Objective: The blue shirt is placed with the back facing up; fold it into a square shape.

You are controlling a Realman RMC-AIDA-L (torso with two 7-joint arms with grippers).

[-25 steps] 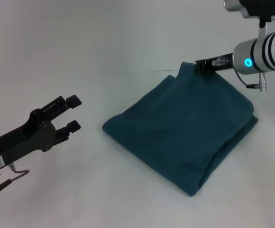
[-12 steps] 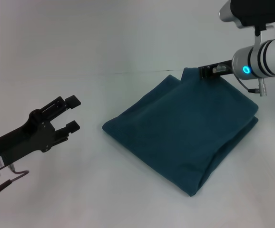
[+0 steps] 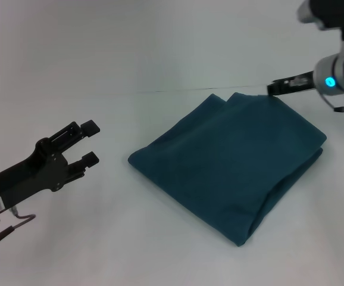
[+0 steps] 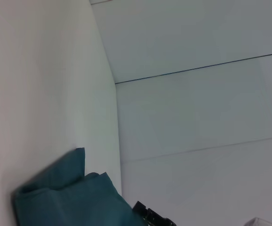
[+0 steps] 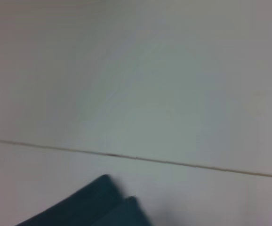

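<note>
This looks like a robot test bench in a lab, not anybody's home. A plain white table top [image 3: 160, 250] fills the whole scene, running to a bare white wall [image 3: 130, 36] on the far side, with only a thin dark seam [image 3: 172, 90] where they meet. No furniture, no household clutter, just blank white panels with faint joint lines [image 4: 197, 68] across them.

The left claw [image 3: 91, 142] is hanging low on the robot's left, its two black fingers spread apart and pointing forward and inward — nothing is sitting between them. The right claw [image 3: 274, 88] is reaching in from the far right, its arm held high with a blue ring glowing at the wrist.
</note>
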